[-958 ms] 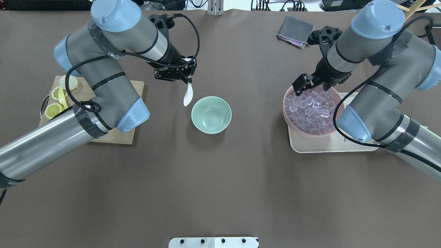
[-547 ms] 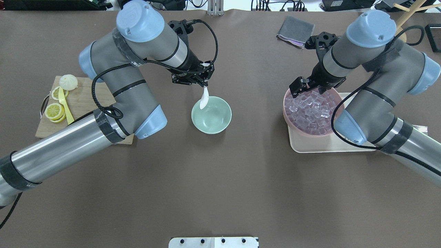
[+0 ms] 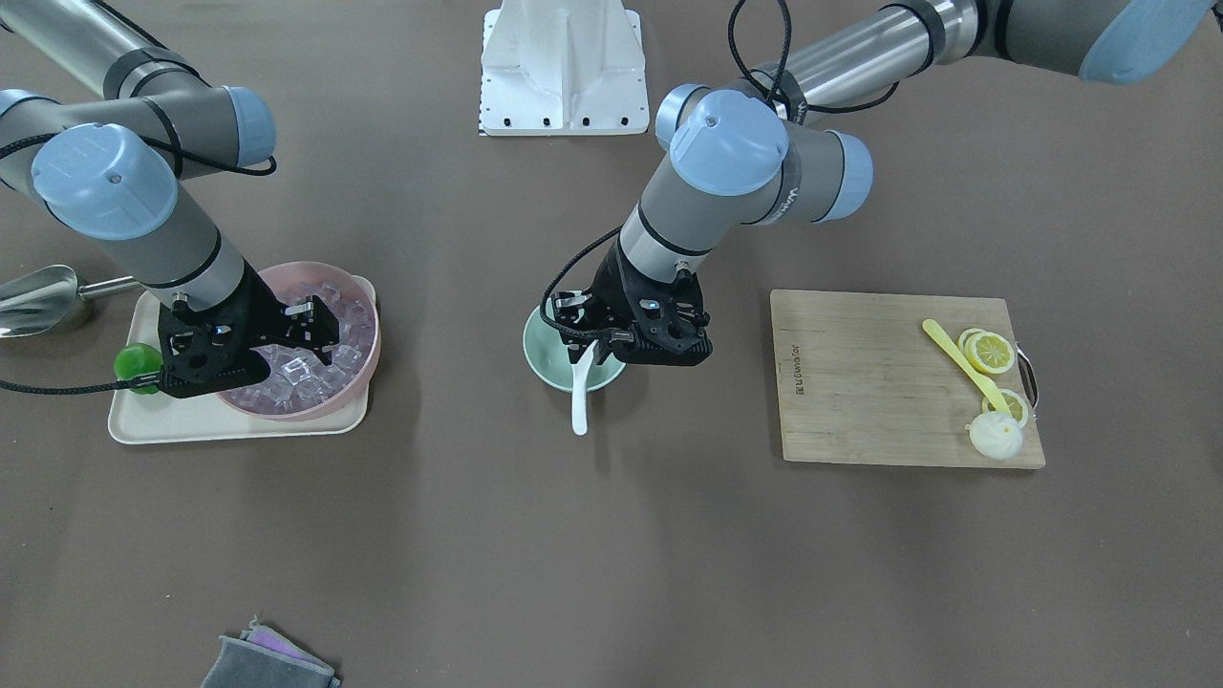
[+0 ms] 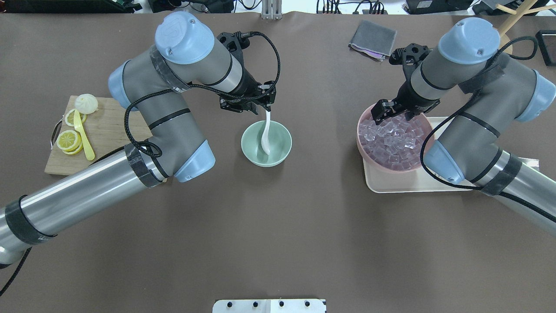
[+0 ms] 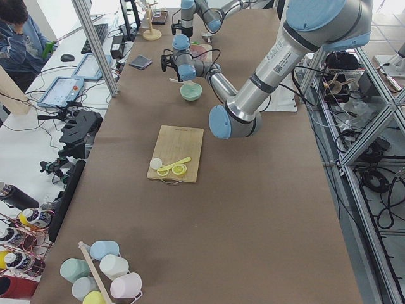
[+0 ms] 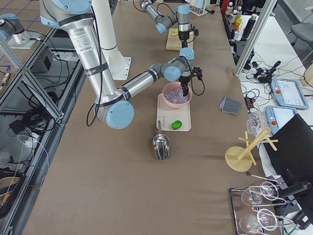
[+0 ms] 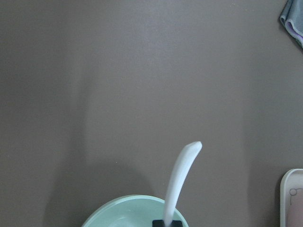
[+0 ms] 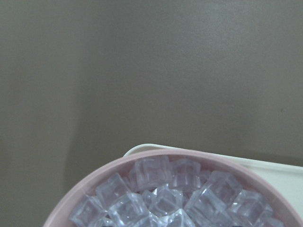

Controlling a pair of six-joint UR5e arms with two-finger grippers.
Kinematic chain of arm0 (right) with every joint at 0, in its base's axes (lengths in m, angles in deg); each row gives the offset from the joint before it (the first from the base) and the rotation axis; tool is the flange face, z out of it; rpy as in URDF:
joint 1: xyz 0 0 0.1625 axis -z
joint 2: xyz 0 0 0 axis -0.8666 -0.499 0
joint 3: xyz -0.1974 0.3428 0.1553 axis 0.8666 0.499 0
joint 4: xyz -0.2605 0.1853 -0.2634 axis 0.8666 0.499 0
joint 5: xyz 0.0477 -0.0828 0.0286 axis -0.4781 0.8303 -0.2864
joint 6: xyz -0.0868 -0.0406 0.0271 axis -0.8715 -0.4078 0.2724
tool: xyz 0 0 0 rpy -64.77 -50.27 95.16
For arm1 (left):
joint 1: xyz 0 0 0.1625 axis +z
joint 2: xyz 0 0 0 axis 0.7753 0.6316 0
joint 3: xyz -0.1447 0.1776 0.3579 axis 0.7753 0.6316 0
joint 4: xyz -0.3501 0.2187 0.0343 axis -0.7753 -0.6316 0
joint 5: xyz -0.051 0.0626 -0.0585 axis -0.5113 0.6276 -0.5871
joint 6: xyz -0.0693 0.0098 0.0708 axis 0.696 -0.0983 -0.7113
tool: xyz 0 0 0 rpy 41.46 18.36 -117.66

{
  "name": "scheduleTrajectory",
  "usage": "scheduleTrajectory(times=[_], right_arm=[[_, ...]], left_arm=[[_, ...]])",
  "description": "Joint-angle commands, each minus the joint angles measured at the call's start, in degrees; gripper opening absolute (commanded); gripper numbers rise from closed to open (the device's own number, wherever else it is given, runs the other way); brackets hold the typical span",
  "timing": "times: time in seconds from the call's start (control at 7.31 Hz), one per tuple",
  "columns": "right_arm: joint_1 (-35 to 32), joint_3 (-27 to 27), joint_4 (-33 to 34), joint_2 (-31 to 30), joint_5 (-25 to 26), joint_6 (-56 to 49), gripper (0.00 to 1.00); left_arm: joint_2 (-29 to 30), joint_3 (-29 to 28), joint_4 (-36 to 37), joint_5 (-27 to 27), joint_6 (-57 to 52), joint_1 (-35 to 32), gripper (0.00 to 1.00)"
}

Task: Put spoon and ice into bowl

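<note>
The white spoon point(image 4: 266, 132) hangs scoop down from my left gripper point(image 4: 266, 109), which is shut on its handle. The scoop is over the inside of the mint-green bowl point(image 4: 282, 145); I cannot tell whether it touches. The left wrist view shows the spoon point(image 7: 180, 179) above the bowl's rim point(image 7: 128, 213). In the front view the spoon point(image 3: 580, 397) hangs below the left gripper point(image 3: 594, 349). Clear ice cubes point(image 4: 393, 139) fill a pink bowl point(image 4: 359, 130). My right gripper point(image 4: 394, 116) is open, its fingers just above the ice at the bowl's far side. The right wrist view shows the ice point(image 8: 156, 198).
The pink bowl sits on a cream tray point(image 4: 391, 184) with a green lime point(image 3: 134, 365). A metal scoop point(image 3: 38, 296) lies beside the tray. A cutting board point(image 4: 108, 126) on the left holds lemon slices, a yellow utensil point(image 4: 82, 130) and a white onion. A grey cloth point(image 4: 372, 39) lies at the far right.
My left gripper has carried the spoon right, from beside the mint-green bowl to over it, so the scoop hangs inside the rim. My right gripper moved down over the ice.
</note>
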Motion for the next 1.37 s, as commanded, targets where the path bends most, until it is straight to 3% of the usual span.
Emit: scheduleTrajectory(times=[0.0, 0.41, 0.68, 1.09, 1.23], right_arm=[[0.04, 0.51, -0.01, -0.01, 0.07, 0.17, 0.82], [0.21, 1.39, -0.01, -0.09, -0.02, 0.34, 0.81], [0.21, 1.74, -0.01, -0.27, -0.28, 0.34, 0.58], [0.21, 1.57, 0.08, -0.54, -0.89, 0.34, 0.00], [0.21, 1.65, 0.08, -0.71, -1.33, 0.25, 0.00]], left_arm=[[-0.08, -0.03, -0.12, 0.09, -0.03, 0.04, 0.87], [-0.17, 0.06, -0.73, 0.09, -0.12, -0.13, 0.87], [-0.34, 0.06, -1.00, 0.00, -0.21, -0.13, 0.87], [-0.43, 0.67, -0.91, 0.00, -0.12, -0.13, 0.87], [-0.43, 0.76, -0.82, 0.00, -0.12, -0.13, 0.87]])
